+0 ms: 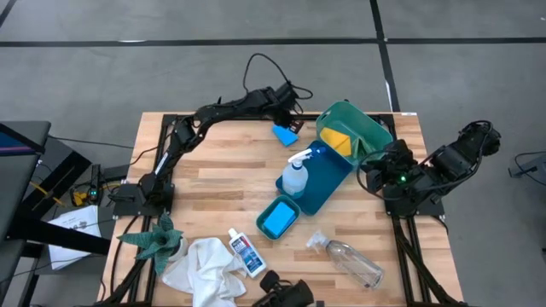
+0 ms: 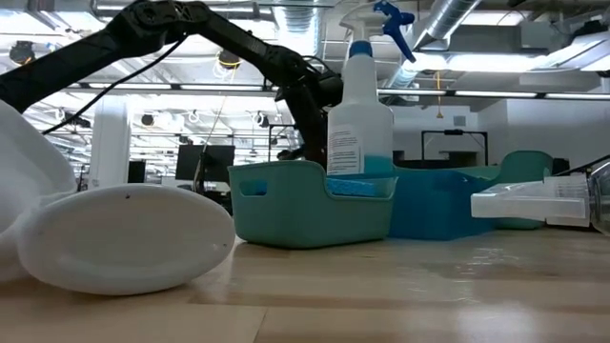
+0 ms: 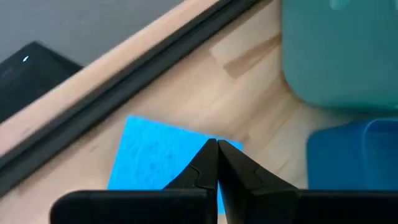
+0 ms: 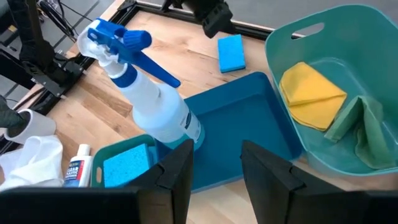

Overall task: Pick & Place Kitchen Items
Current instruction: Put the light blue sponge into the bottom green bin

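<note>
In the high view, the left gripper was seen reaching to the table's far edge, poised over a blue sponge that lay just beside the teal bin. The right gripper was parked at the right side, near that bin, in which a yellow pad lay. A spray bottle stood on the blue tray, and a second sponge sat in the small teal tub. A white cloth, a small labelled bottle and a clear bottle were left along the near edge.

In the low view, the spray bottle was seen upright behind the small tub; the sponge at the far edge was hidden.

In the left wrist view, the fingers were pressed together with nothing between them, their tips just above the flat, bright blue sponge. The step in hand was judged to be the pick of this sponge; the next move would call for the fingers to be parted and lowered astride it.

In the right wrist view, the right fingers were held apart, gripping nothing.
</note>
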